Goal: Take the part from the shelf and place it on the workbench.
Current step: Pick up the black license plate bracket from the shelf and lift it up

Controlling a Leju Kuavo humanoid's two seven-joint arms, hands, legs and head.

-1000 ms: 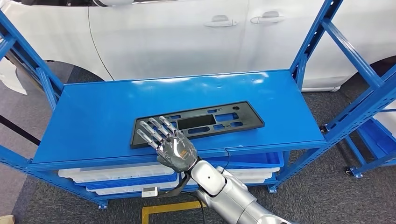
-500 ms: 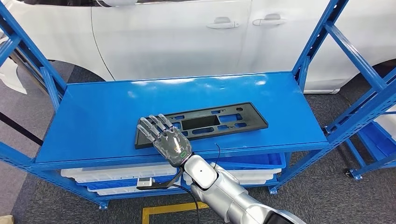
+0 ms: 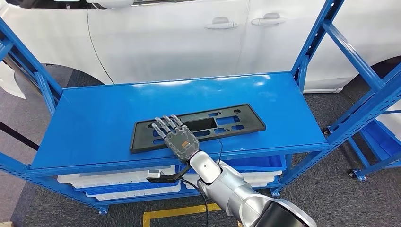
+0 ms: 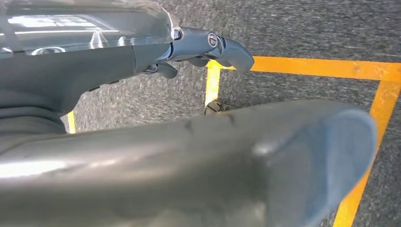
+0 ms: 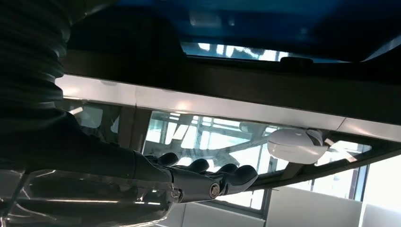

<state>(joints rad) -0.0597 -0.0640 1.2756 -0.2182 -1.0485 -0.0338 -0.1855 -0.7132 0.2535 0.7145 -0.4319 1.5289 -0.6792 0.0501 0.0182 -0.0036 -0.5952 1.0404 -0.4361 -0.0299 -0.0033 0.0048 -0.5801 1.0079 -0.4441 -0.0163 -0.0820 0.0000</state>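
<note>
Part, a flat black plate with cut-out slots, is lying lengthwise on the top board of the blue shelf, near its front edge. Compared with a second ago, the right hand is being seen further in over the plate: then its fingers were spread above the plate's left end, and now they are being held over the plate left of its large middle opening. The fingers are being kept straight and slightly apart, pointing toward the white car behind the shelf, with nothing grasped; whether the tips are touching the plate cannot be told. The back of the hand is being turned upward, and the silver forearm is being stretched up from the lower edge across the shelf's front lip. The left hand is being held low over grey carpet with yellow floor tape, its dark fingers extended and nothing being gripped.
</note>
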